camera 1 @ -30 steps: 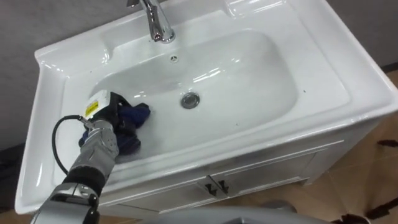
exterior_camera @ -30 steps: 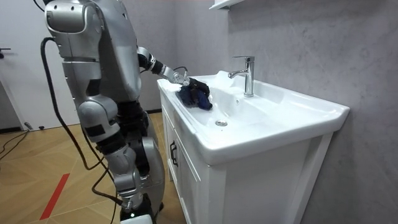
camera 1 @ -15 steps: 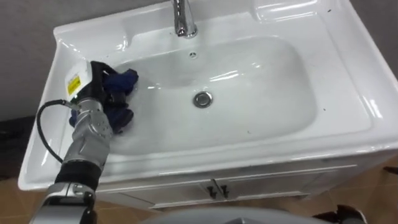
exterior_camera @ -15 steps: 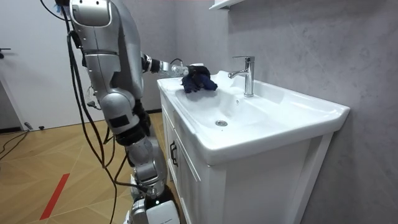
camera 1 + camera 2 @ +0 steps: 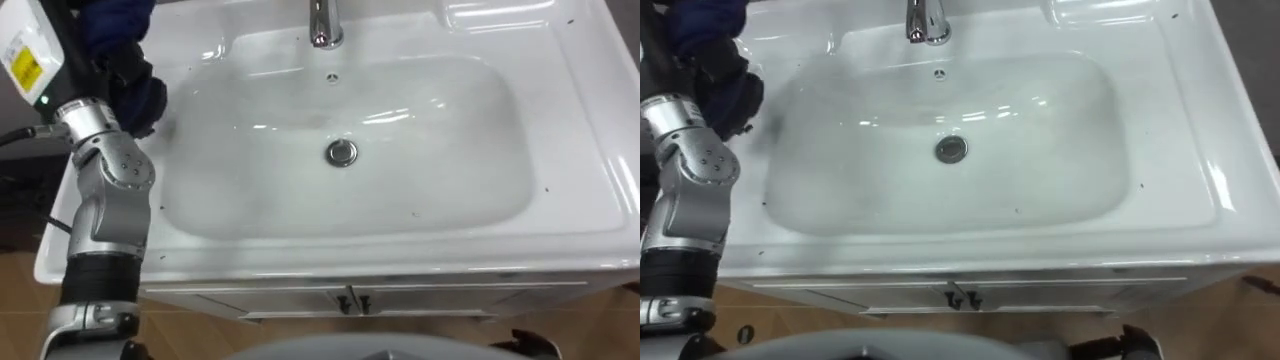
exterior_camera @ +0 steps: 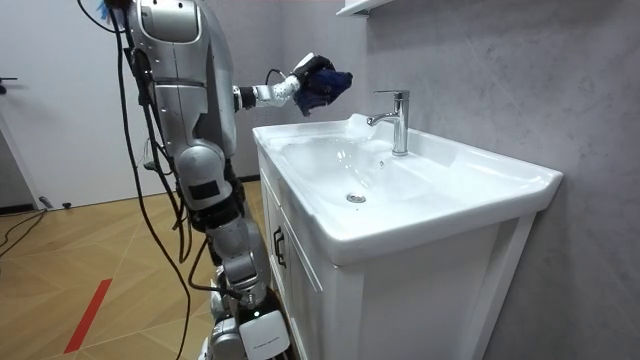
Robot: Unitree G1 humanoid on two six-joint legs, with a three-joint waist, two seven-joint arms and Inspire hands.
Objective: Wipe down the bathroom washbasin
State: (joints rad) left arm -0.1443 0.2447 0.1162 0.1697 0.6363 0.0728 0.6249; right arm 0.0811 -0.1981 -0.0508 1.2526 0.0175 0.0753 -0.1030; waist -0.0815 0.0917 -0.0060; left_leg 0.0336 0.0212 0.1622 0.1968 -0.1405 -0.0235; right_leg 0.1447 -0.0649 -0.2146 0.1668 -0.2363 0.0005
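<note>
A white basin (image 5: 440,190) with a round metal drain (image 5: 342,152) and a chrome faucet (image 5: 322,24) lies below me. My left hand (image 5: 72,62) is at the far left, shut on a bunched dark blue cloth (image 5: 122,40). In the room view the left hand (image 6: 296,90) holds the cloth (image 6: 322,84) up in the air, above the basin's (image 6: 420,195) rim at that view's left and clear of the bowl. The bowl's inside looks wet and glossy. I stand upright at the basin's front.
Under the basin is a white cabinet (image 5: 400,300) with two small door handles (image 5: 350,301). A grey wall (image 6: 520,90) rises behind the faucet (image 6: 398,120), with a shelf edge (image 6: 360,8) above it. Wooden floor (image 6: 60,290) lies behind me.
My left hand has lifted the blue cloth out of the bowl's left side to well above the rim. I have straightened up, and the eye view has shifted with that.
</note>
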